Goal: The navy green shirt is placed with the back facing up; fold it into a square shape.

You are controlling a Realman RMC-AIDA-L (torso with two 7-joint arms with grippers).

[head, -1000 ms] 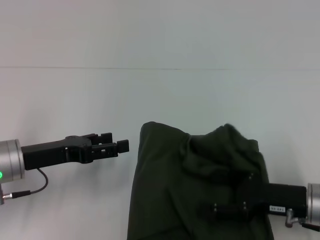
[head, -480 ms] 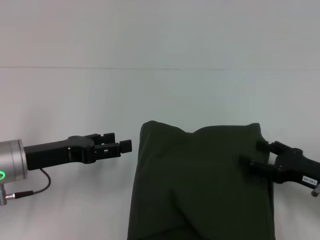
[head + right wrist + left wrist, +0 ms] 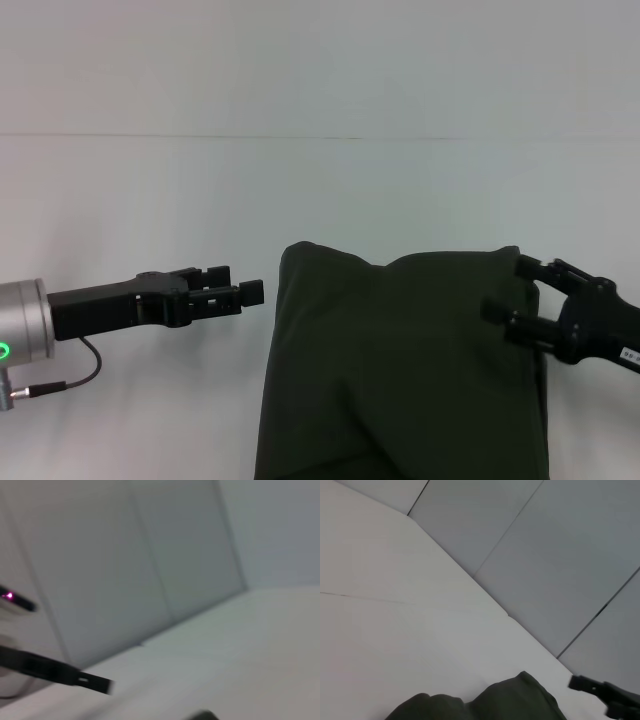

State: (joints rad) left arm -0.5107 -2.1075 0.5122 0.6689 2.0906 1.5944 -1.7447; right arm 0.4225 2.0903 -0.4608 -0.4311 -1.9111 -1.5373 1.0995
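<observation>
Head view | navy green shirt (image 3: 400,370) lies folded on table (image 3: 150,200) | right claw (image 3: 515,290) released over its right edge | left claw (image 3: 235,292) released, just beside its left edge

Even, soft overhead light w/ faint shadows, no glare; right wrist view is motion-blurred.

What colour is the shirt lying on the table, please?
Plain dark olive green shirt, no print; clearest in the head view.

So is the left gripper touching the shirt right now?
No, in the head view the left gripper hangs beside the navy green shirt, with white table showing between them.
</observation>
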